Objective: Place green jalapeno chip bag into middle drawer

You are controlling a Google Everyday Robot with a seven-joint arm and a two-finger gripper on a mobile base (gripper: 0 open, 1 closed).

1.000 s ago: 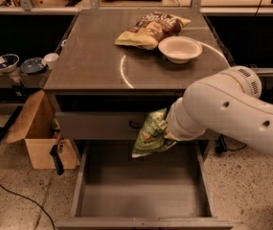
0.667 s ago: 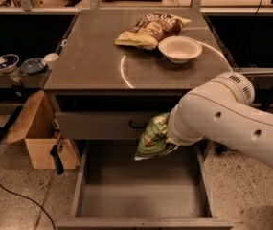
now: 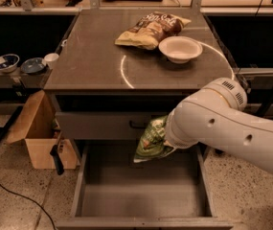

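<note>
One green jalapeno chip bag (image 3: 151,140) hangs long-axis near vertical at the gripper (image 3: 168,139), whose grip cannot be told behind the wrist, just above the open middle drawer's (image 3: 141,190) rear floor.

**Foil, metal, plastic and cardboard around the open drawer**

We see the crinkly green foil chip bag (image 3: 151,140) catching light on its creases just above the wide grey metal drawer (image 3: 141,195), whose plain floor looks smooth and matt. The gripper (image 3: 168,139) sits at the bag's right edge above that drawer, hidden behind the smooth, glossy white plastic arm shell (image 3: 222,128). Higher above the drawer, the brown table top (image 3: 93,66) is smooth with a soft sheen and bears a shiny brown-and-tan foil chip bag (image 3: 150,28) and a matt white bowl (image 3: 180,48). Left of the drawer we see a dull tan cardboard box (image 3: 35,128) on the speckled stone-like floor (image 3: 11,205).
</note>
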